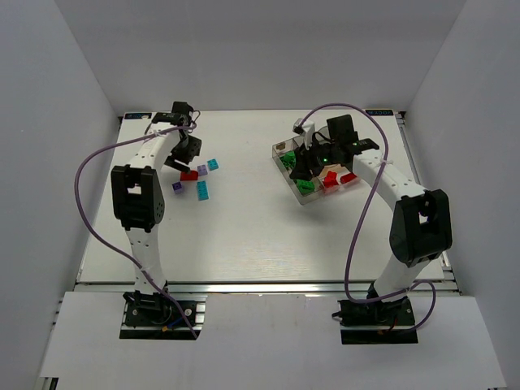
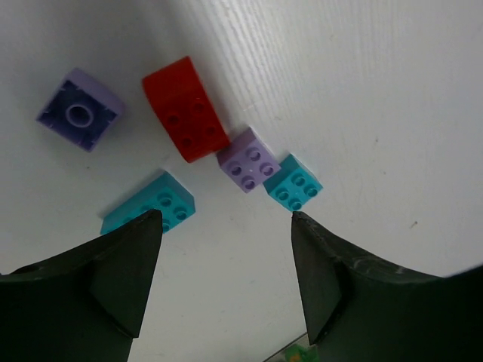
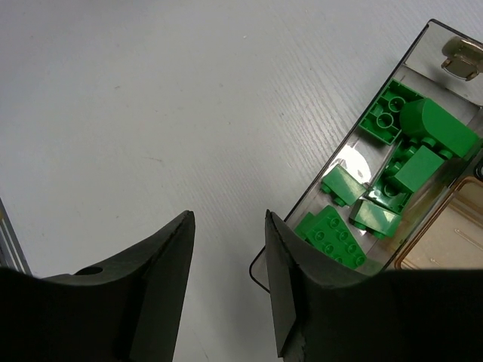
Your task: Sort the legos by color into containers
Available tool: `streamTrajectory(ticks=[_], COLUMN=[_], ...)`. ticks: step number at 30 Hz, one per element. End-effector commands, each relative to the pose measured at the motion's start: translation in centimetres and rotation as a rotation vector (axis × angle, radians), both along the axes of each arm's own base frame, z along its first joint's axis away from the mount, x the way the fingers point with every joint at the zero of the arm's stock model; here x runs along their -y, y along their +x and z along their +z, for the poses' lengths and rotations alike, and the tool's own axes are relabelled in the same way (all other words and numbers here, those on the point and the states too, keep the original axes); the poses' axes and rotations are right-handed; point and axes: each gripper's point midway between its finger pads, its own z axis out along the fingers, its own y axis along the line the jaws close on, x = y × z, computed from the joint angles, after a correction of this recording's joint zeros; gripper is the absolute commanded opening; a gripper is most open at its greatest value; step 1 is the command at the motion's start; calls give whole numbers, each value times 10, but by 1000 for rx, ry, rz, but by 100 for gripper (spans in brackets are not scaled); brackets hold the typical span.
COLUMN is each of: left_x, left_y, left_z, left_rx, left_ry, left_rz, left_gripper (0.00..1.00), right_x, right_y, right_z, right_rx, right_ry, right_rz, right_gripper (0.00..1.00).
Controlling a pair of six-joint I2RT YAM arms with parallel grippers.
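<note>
Loose legos lie on the table at the left: a red brick [image 1: 188, 175] [image 2: 185, 109], a light purple brick [image 1: 201, 170] [image 2: 249, 160], a small cyan brick [image 1: 213, 164] [image 2: 293, 182], a longer cyan brick [image 1: 202, 190] [image 2: 151, 205] and an overturned purple brick [image 1: 177, 187] [image 2: 79, 109]. My left gripper [image 1: 180, 156] [image 2: 226, 219] is open and empty above them. The clear tray [image 1: 357, 180] [image 3: 445, 234] holds green bricks [image 1: 305, 185] [image 3: 392, 162] in its long section and red bricks [image 1: 331, 182] in another. My right gripper [image 1: 302, 169] [image 3: 229, 215] is open and empty over the tray's left edge.
White walls enclose the table on three sides. A purple cable [image 1: 89, 162] loops off each arm. The tray has a small latch [image 3: 460, 56] at its far end. Bare table lies between the loose bricks and the tray.
</note>
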Motion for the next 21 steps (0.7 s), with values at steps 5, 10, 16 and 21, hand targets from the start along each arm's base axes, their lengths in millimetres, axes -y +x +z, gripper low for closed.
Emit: streamTrajectory(ticks=[5, 10, 16, 21], left_x=[-22, -29, -33, -30], left_y=[-12, -2, 9, 13], left_z=[-14, -34, -46, -54], left_rx=[-54, -48, -55, -59], left_ry=[-2, -32, -67, -80], left_rz=[138, 158, 170, 166], left_gripper=[79, 77, 75, 71], right_x=[5, 6, 10, 10], right_y=[3, 4, 4, 3], right_z=[10, 12, 10, 10], right_rx=[35, 41, 34, 26], right_ry=[-5, -12, -23, -20], right_rz=[-18, -17, -24, -32], right_gripper=[49, 49, 50, 50])
